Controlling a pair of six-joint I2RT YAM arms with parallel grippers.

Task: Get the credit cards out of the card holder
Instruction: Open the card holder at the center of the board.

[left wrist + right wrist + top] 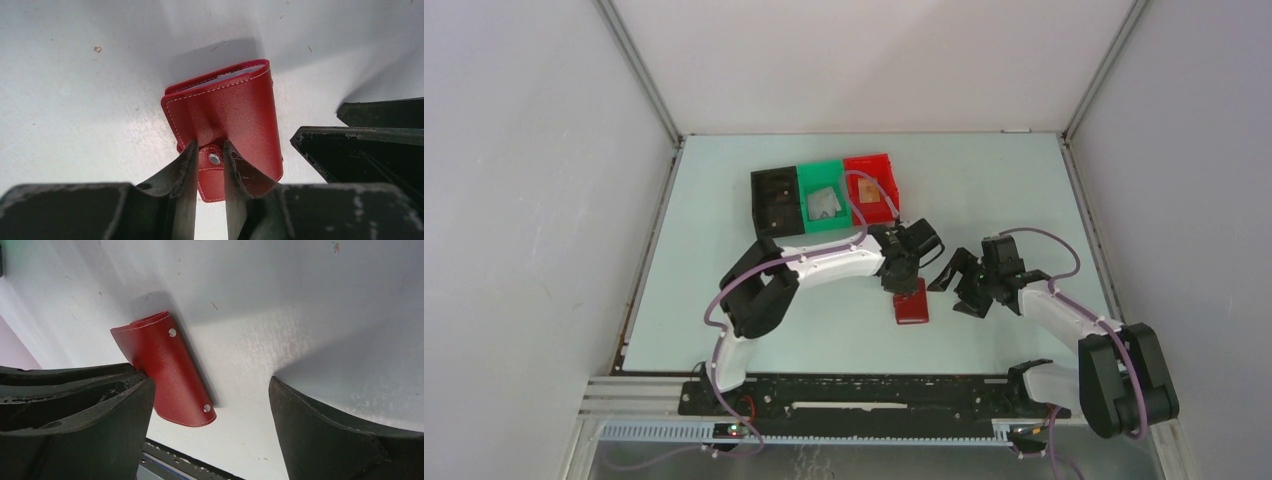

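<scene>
The card holder (911, 303), a small dark-red wallet, lies on the table between the two arms. In the left wrist view my left gripper (210, 145) is still closing on the card holder (230, 110), around its strap tab (215, 170) with the silver snap. A pale sliver of the credit cards (227, 78) shows at the wallet's far open edge. My right gripper (954, 283) stands wide open just right of the wallet, holding nothing. In its wrist view the card holder (165, 365) lies beside the left finger (125, 410) of the right gripper (211, 381).
Three small bins stand in a row at the back: black (776, 200), green (806, 190) with a grey card (824, 203) in it, and red (884, 170). The left arm's cable crosses over the red bin. The rail (874, 392) runs along the near edge.
</scene>
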